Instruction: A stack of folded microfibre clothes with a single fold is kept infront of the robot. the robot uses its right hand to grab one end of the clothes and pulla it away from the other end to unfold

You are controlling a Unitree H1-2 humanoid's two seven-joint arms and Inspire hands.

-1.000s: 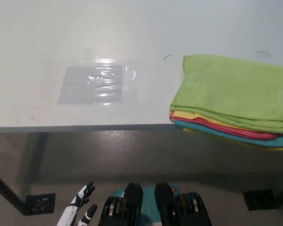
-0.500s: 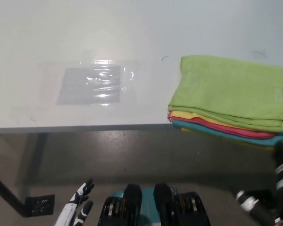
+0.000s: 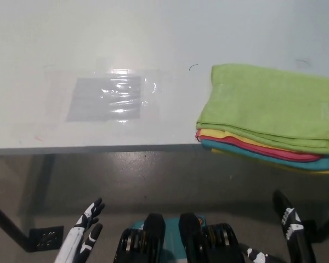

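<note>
A stack of folded microfibre cloths sits on the right side of the white table (image 3: 98,33), with a lime green cloth (image 3: 271,107) on top. Yellow, pink (image 3: 263,148) and teal layers show along the near edge below it. My black right hand (image 3: 289,222) is at the bottom right, below the table edge and well short of the stack, fingers pointing up and apart, holding nothing. My white left hand (image 3: 85,227) rests at the bottom left, below the table, fingers spread.
A clear plastic sheet over a grey patch (image 3: 107,98) lies on the table left of the stack. The table's front edge (image 3: 98,148) runs across the middle. A dark table leg and foot plate (image 3: 44,236) stand at the lower left on the floor.
My right hand has come into view at the bottom right and shifted left, now with its fingers pointing up. The left hand has drifted slightly left. The cloths have not moved.
</note>
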